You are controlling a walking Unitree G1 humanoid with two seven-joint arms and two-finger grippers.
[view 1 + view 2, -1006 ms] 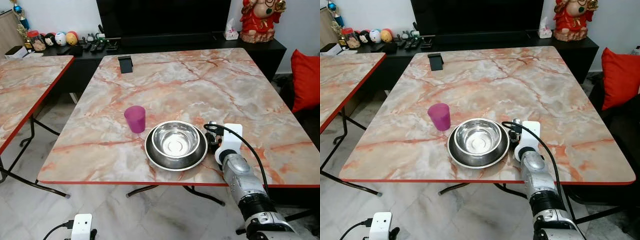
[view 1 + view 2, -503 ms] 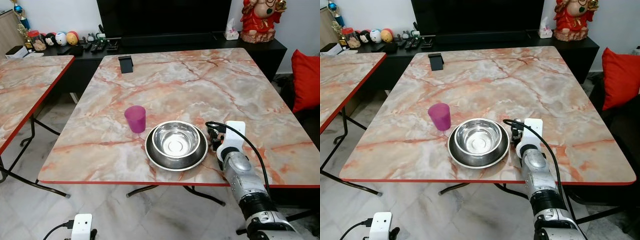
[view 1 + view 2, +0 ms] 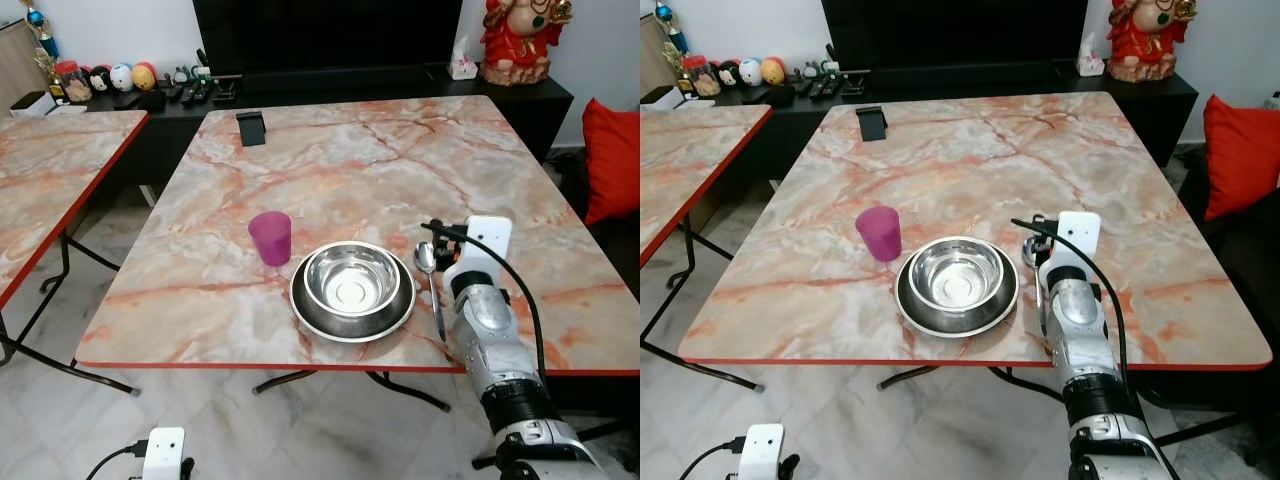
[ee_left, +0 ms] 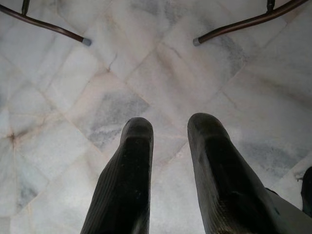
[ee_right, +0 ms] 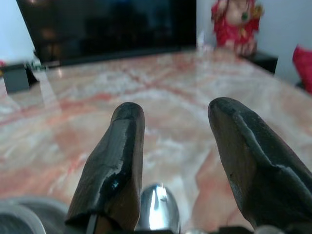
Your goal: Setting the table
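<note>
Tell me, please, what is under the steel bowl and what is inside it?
The steel bowl sits on a steel plate, whose rim shows all around. The plate's middle is covered by the bowl. Inside, the bowl looks empty. A spoon lies on the table beside the plate.

Head cameras aimed forward and down at marble table (image 3: 380, 160), same scene shared. Right wrist camera held low over tabletop; left wrist camera pointed at floor (image 4: 161, 73).

Spoon (image 5: 157, 214) handle visible (beside right gripper (image 5: 178, 161)).
</note>
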